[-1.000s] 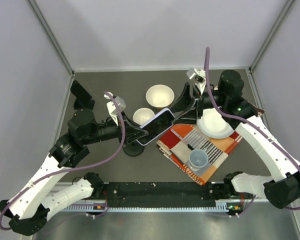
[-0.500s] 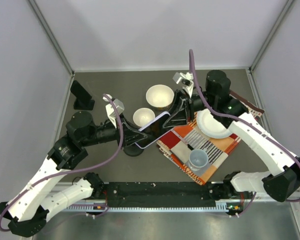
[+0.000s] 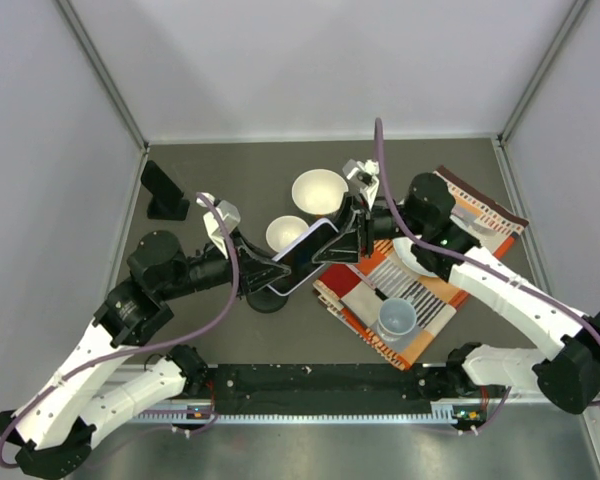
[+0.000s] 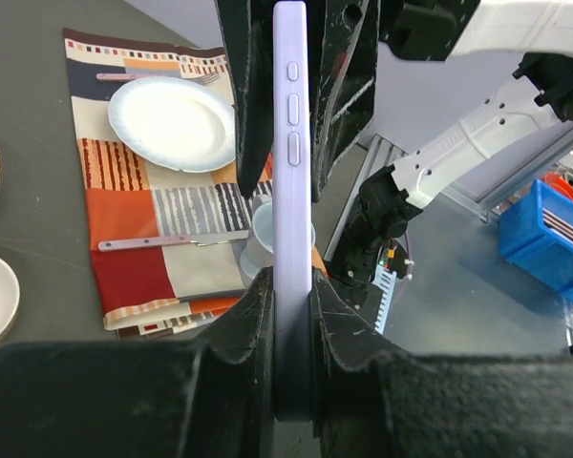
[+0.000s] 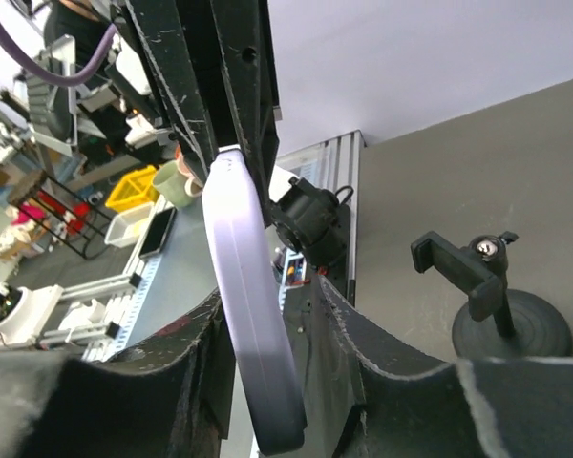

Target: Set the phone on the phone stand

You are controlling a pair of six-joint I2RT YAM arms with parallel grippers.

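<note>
Lilac smooth slab phone [image 3: 305, 255] clenched in left claw [image 4: 291, 324], right claw [image 5: 265, 324] straddling its end, grip unclear

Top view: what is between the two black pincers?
A lilac phone, one end in the left pincer, the other in the right pincer. The top view shows this; both wrist views show the phone edge-on.

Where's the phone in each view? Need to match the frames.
Top external: phone at centre, tilted, just left of the striped placemat.
Left wrist: phone edge-on and vertical, mid-frame, side buttons facing the camera.
Right wrist: phone edge-on, left of centre, rising from the bottom edge.
Landmark: the striped placemat, shared by the top and left wrist views. It is not in the right wrist view.
</note>
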